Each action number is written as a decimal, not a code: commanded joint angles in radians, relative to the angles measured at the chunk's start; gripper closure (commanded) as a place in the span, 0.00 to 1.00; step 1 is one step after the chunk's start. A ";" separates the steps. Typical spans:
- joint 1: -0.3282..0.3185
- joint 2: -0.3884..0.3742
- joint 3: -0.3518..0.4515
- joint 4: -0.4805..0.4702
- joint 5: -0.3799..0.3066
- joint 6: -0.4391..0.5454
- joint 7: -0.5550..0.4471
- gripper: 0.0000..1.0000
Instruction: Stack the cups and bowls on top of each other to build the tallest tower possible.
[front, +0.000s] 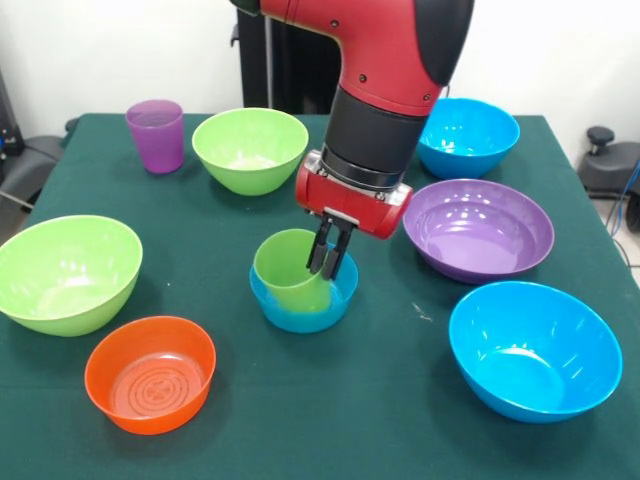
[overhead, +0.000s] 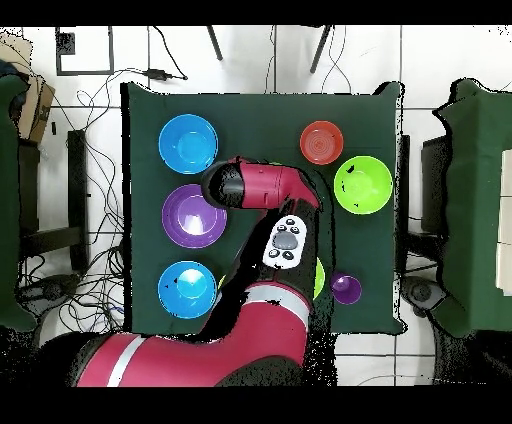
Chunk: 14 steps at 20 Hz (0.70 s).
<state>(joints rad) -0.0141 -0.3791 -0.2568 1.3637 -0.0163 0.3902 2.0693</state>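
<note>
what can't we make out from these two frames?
- Overhead view: the arm covers the small blue bowl and green cup.
- Overhead view: the far lime bowl is mostly under the arm.
- Yellow cup: seen in neither view.

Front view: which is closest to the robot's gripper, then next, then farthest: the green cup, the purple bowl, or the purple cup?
1. Green cup: right at the gripper, which grips its rim, standing in the small blue bowl.
2. Purple bowl: on the picture's right.
3. Purple cup: far corner, picture's upper left.
</note>
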 joint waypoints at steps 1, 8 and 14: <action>-0.008 -0.031 0.096 0.036 0.036 0.037 0.115 1.00; -0.016 -0.033 0.107 0.041 0.042 0.055 0.099 0.00; -0.027 -0.043 0.120 0.058 0.052 0.059 0.090 0.00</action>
<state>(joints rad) -0.0196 -0.4123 -0.2566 1.3663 0.0106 0.3902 2.0693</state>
